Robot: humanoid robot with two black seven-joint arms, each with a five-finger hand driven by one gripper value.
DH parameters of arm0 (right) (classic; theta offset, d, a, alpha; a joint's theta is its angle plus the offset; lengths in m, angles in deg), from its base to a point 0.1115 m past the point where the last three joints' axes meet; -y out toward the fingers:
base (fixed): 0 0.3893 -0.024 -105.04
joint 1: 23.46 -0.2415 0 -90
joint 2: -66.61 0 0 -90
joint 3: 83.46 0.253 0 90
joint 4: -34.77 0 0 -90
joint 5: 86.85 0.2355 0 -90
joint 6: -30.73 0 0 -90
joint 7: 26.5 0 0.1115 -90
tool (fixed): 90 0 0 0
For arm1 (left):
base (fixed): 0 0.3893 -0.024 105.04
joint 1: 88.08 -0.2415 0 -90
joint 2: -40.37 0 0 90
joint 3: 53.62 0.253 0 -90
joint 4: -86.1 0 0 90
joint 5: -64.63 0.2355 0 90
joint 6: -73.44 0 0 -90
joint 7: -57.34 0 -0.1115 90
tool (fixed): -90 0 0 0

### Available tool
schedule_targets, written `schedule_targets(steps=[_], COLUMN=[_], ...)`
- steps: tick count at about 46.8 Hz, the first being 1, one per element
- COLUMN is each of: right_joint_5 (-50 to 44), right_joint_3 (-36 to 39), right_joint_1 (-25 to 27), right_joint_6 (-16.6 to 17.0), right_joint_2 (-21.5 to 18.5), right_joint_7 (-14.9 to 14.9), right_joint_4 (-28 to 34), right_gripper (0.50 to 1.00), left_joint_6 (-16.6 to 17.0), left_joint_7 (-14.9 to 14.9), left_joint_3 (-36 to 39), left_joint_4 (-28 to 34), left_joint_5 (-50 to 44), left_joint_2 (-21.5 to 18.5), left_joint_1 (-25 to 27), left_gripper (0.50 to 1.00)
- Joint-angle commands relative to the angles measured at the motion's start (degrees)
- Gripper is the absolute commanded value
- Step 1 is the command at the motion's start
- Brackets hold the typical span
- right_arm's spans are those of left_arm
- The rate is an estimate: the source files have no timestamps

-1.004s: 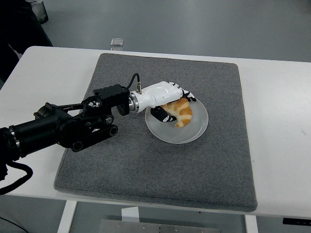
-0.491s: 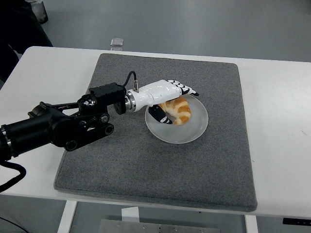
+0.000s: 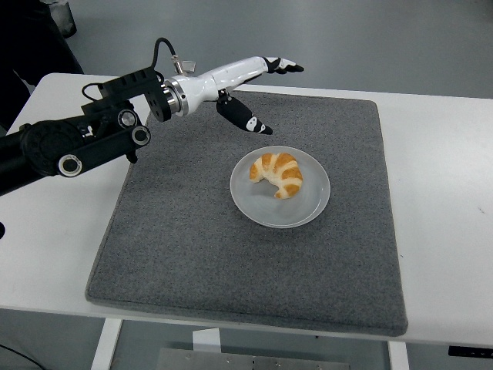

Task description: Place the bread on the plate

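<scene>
Bread (image 3: 278,174), a croissant, lies on the plate (image 3: 308,208), near its middle. It looks light, soft and flaky, so a gentle hold across its thick middle suits it. Left hand (image 3: 248,85) hovers above the mat (image 3: 192,247), fingers (image 3: 286,66) spread, holding nothing.

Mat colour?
Dark grey, felt-like mat; only the head view shows it.

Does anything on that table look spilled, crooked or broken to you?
Nothing stands out. The croissant lies whole inside the plate, which sits flat on the grey mat. The left hand is raised above the mat's far edge, fingers spread and holding nothing. No crumbs or spills show.
</scene>
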Motion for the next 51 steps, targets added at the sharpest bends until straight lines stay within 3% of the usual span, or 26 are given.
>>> schedule_targets(steps=[1,16,22,30,34,41,51], right_joint_5=[0.0,0.0,0.0,0.0,0.0,0.0,0.0], right_joint_3=[0.0,0.0,0.0,0.1,0.1,0.1,0.0], right_joint_1=[0.0,0.0,0.0,0.0,0.0,0.0,0.0], right_joint_6=[0.0,0.0,0.0,0.0,0.0,0.0,0.0], right_joint_2=[0.0,0.0,0.0,0.0,0.0,0.0,0.0], right_joint_7=[0.0,0.0,0.0,0.0,0.0,0.0,0.0], right_joint_4=[0.0,0.0,0.0,0.0,0.0,0.0,0.0], right_gripper=[0.952,0.952,0.952,0.952,0.952,0.952,0.952], left_joint_6=[-2.2,-7.5,-13.8,-25.6,-29.3,-31.5,-32.0], left_joint_7=[-0.1,-0.1,-0.2,-0.6,-0.8,-1.0,-1.7], left_joint_3=[0.1,-3.7,-5.4,-5.6,-5.5,-5.6,-5.6], left_joint_4=[-0.3,-2.4,-6.5,-14.9,-19.0,-21.1,-21.2], left_joint_5=[-7.7,-24.8,-34.5,-49.0,-53.1,-57.1,-64.4], left_joint_2=[-2.0,-8.2,-9.9,-11.1,-11.3,-11.0,-10.6], left_joint_1=[1.6,2.3,1.7,1.5,0.9,-1.5,-6.5], left_gripper=[0.994,0.996,0.996,0.996,0.996,0.996,0.996])
